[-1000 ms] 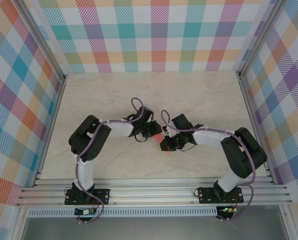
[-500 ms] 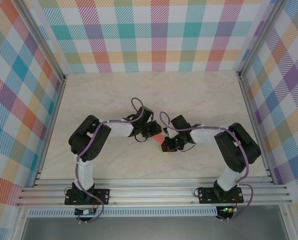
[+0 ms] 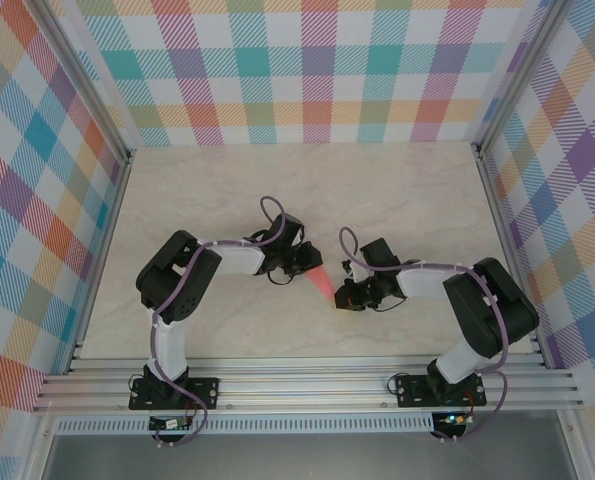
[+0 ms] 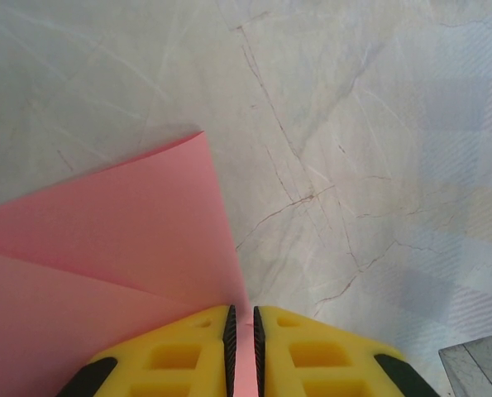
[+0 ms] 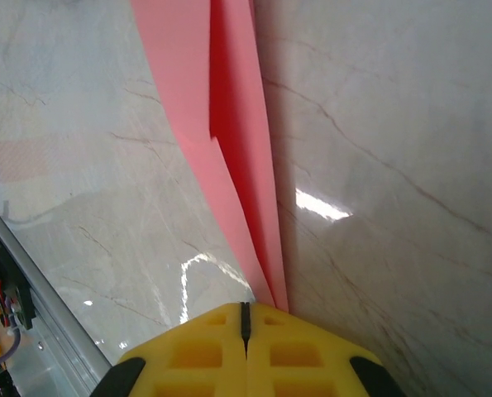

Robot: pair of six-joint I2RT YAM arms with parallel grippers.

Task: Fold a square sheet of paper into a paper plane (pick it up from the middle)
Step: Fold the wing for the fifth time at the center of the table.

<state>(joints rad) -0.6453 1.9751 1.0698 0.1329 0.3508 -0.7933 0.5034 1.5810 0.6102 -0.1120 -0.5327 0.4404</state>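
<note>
The salmon-pink sheet of paper point(image 3: 322, 285) is folded into a narrow pointed wedge, close to a paper plane's shape, and lies low over the middle of the table between both grippers. My left gripper point(image 3: 305, 265) is slightly open at its wide end. In the left wrist view the pink paper point(image 4: 130, 248) runs into the thin gap of that gripper point(image 4: 242, 324). My right gripper point(image 3: 345, 296) sits at the narrow end. In the right wrist view this gripper point(image 5: 246, 318) is fully shut, and the layered paper point(image 5: 229, 124) tapers to a tip that slips under its right-hand finger point(image 5: 312, 347).
The marble-patterned tabletop point(image 3: 407, 200) stretches bare toward the back. Checked walls point(image 3: 37, 200) close off the left, right and far sides. An aluminium rail point(image 3: 307, 385) carrying both arm bases runs along the near edge, and it also appears close by as the rail point(image 5: 31, 273) beside my right gripper.
My right gripper has slid right and slightly toward the near edge, along the paper to its narrow tip, uncovering more pink paper between the grippers. The left gripper has stayed put.
</note>
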